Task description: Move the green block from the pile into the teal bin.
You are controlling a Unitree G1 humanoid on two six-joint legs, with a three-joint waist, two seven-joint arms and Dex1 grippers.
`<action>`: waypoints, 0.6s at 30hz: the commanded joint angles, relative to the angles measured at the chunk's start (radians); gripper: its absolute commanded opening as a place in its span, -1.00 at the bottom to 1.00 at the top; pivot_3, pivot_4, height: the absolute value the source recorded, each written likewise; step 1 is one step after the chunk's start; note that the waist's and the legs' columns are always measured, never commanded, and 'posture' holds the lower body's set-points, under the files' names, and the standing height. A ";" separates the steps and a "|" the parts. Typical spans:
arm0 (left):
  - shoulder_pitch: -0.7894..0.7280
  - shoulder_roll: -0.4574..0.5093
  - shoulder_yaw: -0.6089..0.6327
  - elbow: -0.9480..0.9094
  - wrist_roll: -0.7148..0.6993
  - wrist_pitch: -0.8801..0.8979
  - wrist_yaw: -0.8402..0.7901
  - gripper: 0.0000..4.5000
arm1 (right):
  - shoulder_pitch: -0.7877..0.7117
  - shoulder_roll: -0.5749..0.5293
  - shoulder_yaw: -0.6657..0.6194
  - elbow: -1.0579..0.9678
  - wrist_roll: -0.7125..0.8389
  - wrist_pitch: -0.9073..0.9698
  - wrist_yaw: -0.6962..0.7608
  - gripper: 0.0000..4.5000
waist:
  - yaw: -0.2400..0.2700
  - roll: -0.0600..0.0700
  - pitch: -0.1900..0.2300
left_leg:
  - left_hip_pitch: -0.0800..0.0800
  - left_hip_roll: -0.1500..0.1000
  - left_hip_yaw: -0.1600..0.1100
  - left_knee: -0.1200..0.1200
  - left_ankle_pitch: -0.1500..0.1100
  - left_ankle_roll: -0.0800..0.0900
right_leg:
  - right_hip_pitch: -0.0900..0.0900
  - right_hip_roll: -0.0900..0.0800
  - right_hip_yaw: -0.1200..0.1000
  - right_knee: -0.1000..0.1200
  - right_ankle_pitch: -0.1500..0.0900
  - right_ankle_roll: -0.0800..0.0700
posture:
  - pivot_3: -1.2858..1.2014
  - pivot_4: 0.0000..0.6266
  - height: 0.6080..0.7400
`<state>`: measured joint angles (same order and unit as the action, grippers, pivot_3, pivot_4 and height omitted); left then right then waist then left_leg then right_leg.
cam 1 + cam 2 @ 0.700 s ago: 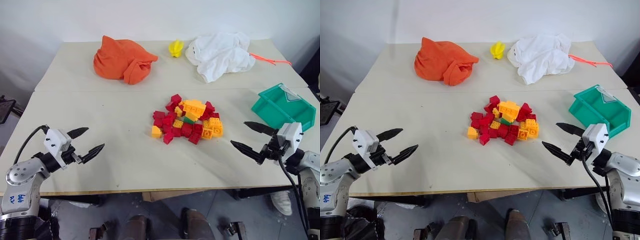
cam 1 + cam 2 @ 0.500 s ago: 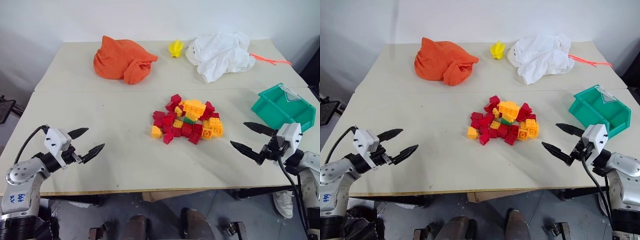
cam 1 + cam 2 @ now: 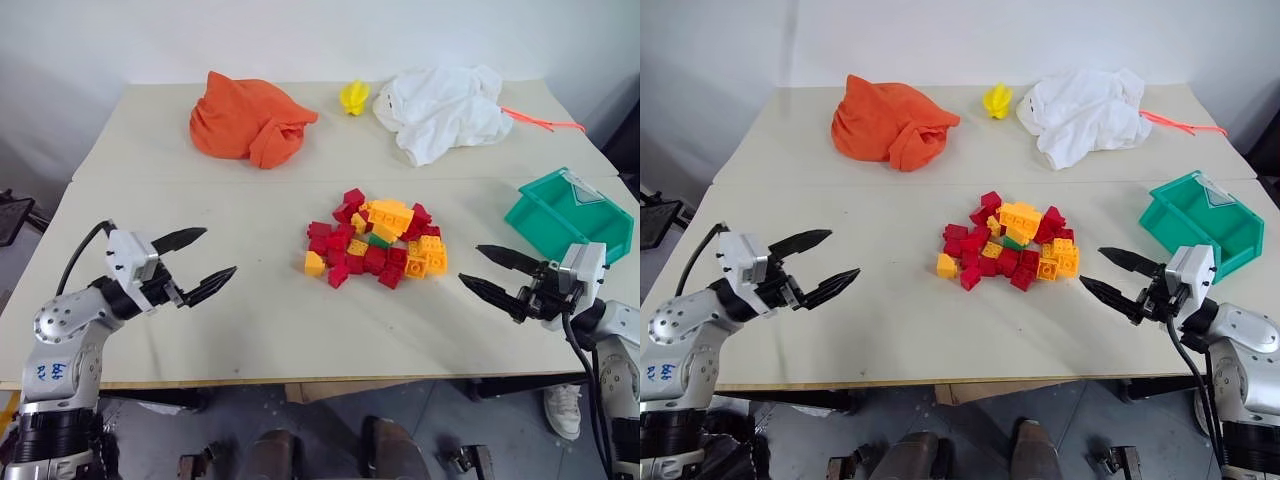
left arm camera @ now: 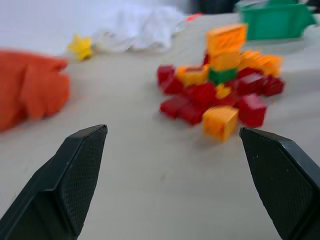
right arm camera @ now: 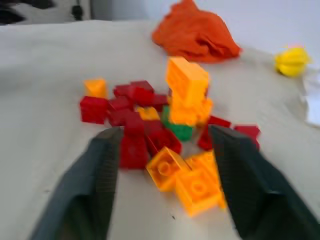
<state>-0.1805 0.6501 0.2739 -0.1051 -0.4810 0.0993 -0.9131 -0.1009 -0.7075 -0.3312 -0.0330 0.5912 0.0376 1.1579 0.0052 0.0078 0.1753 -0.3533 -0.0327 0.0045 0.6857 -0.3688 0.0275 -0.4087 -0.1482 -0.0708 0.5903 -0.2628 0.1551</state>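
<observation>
Moved since the earlier frame: left gripper (image 3: pixel 206 262), now farther in over the table (image 3: pixel 250 330) toward the pile (image 3: pixel 375 240), fingers apart and empty; right gripper (image 3: pixel 490 272) nearly where it was at the near right, fingers likewise spread, holding nothing. Green block (image 3: pixel 377 240): lodged in the middle of the pile of red, yellow and orange bricks at the table's centre, a stack of orange bricks just behind it. Teal bin (image 3: pixel 570 215): right side of the table, well apart from the pile, just beyond the right gripper. Far side: orange cloth (image 3: pixel 250 118) at left, small yellow object (image 3: pixel 352 96) in the middle, white cloth (image 3: pixel 440 105) at right. Head views give the block as a sliver between bricks; the right wrist view shows its green side (image 5: pixel 179 131) beneath the orange stack, and the left wrist view shows it (image 4: pixel 222 75) under that stack with the bin (image 4: pixel 274 20) behind.
</observation>
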 commanded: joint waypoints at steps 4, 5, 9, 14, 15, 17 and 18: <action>0.011 0.030 -0.029 0.011 0.009 -0.021 -0.080 1.00 | -0.037 -0.012 0.112 -0.019 -0.061 0.019 0.031 -0.72 | -0.008 0.000 0.000 | 0.000 0.000 0.001 0.000 0.000 0.000 | 0.000 0.001 0.000 0.000 0.000 0.000 | 0.03 -0.52 1.00; 0.012 0.032 -0.036 0.010 0.011 -0.025 -0.091 1.00 | -0.052 -0.009 0.143 -0.016 -0.073 0.034 0.032 -0.90 | -0.008 0.000 0.000 | 0.000 0.001 0.002 0.000 0.000 0.000 | 0.000 0.001 0.000 0.000 0.000 0.000 | 0.03 -0.52 1.00; 0.010 0.019 -0.060 -0.001 0.008 -0.025 -0.105 1.00 | -0.168 0.068 0.270 0.037 -0.168 0.045 -0.040 -0.99 | -0.007 0.000 0.000 | 0.000 0.001 0.001 0.001 0.000 0.000 | 0.000 0.000 0.000 0.000 0.000 0.000 | 0.03 -0.52 1.00; 0.001 0.003 -0.074 0.009 0.011 -0.027 -0.098 1.00 | -0.372 0.198 0.359 0.166 -0.278 0.035 -0.153 -0.99 | -0.010 0.000 0.000 | 0.000 0.001 0.001 0.001 0.000 0.000 | -0.001 0.000 0.000 0.001 0.000 0.000 | 0.03 -0.52 1.00; -0.001 0.001 -0.076 0.014 0.014 -0.030 -0.097 1.00 | -0.413 0.213 0.376 0.205 -0.301 0.031 -0.163 -0.99 | -0.011 0.000 0.000 | 0.000 0.000 0.001 0.001 0.000 0.000 | -0.001 0.000 0.000 0.001 0.000 0.000 | 0.03 -0.52 1.00; -0.008 -0.007 -0.080 0.026 0.019 -0.035 -0.092 1.00 | -0.499 0.240 0.399 0.307 -0.349 0.012 -0.192 -0.99 | -0.010 0.000 0.000 | -0.001 0.000 0.000 0.002 0.000 0.000 | -0.001 0.000 -0.001 0.001 0.000 0.000 | 0.03 -0.52 1.00; -0.011 -0.013 -0.083 0.030 0.021 -0.038 -0.087 1.00 | -0.549 0.254 0.404 0.372 -0.369 -0.005 -0.207 -0.99 | -0.009 0.000 0.000 | -0.001 0.000 -0.001 0.002 0.000 0.000 | -0.001 0.000 -0.001 0.001 0.000 0.000 | 0.03 -0.52 1.00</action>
<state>-0.1845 0.6419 0.1860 -0.0671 -0.4641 0.0811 -1.0067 -0.6059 -0.4626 0.0740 0.2692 0.2536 0.0657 0.9809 -0.0037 0.0078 0.1754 -0.3545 -0.0326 0.0034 0.6879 -0.3687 0.0275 -0.4100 -0.1481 -0.0727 0.5915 -0.2627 0.1548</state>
